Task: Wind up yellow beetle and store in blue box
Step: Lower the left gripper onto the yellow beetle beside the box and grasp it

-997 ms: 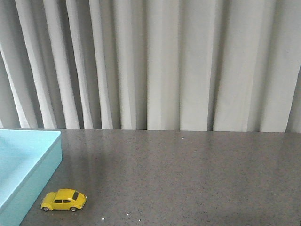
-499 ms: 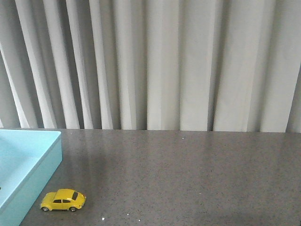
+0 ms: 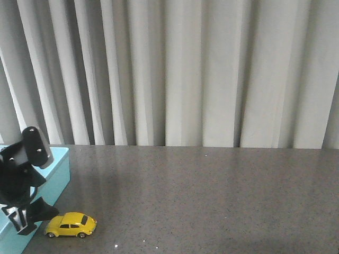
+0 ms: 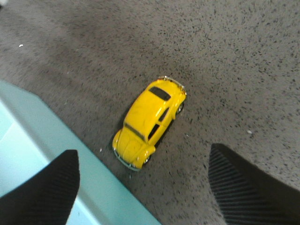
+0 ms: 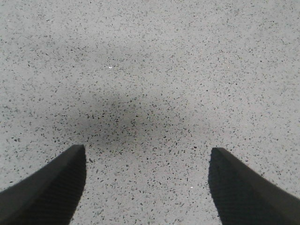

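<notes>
At the far left of the front view the blue box (image 3: 58, 172) shows only its right-hand part, partly hidden by the left gripper (image 3: 21, 219), whose fingers are spread wide and hold nothing. Just right of it, at lower left, the yellow beetle (image 3: 71, 225) sits on its wheels on the table (image 3: 212, 196), close beside the box wall but apart from it. The beetle looks small, light and rigid, with a glossy rounded shell likely to slip; pinching it across the flat sides by the doors seems the safest hold. The right gripper (image 5: 147, 185) hangs over bare table, its fingers parted and empty.
</notes>
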